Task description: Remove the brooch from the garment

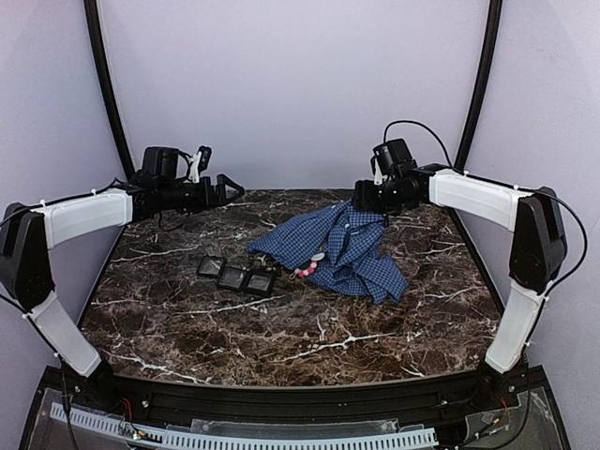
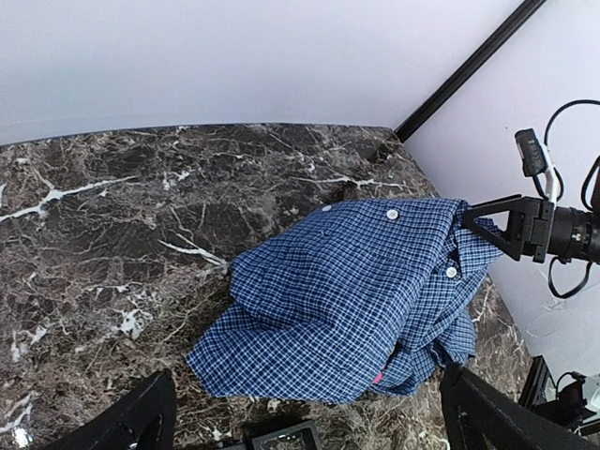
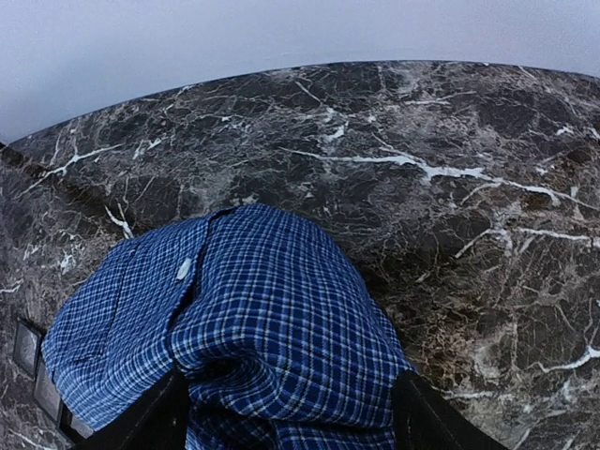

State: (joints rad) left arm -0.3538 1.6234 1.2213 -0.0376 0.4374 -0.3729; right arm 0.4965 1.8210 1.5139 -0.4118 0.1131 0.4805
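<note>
Right pincer (image 1: 361, 200), seen from above, hangs at the far edge of the blue check shirt (image 1: 342, 248) heaped on the marble surface (image 1: 281, 347), the left pincer (image 1: 230, 187) is spread wide and well apart from it, and a pink-and-white brooch (image 1: 307, 269) sits at the shirt's near-left hem just beside a black three-slot tray (image 1: 236, 277) showing only dark slot floors. From the left wrist, the shirt mound lies beyond its wide-set fingers (image 2: 141, 417). From the right wrist, the fingers (image 3: 155, 422) stand wide, cloth bulging between them.

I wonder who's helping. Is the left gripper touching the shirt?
No, the left gripper hangs open off to the left, well clear of the shirt.
</note>
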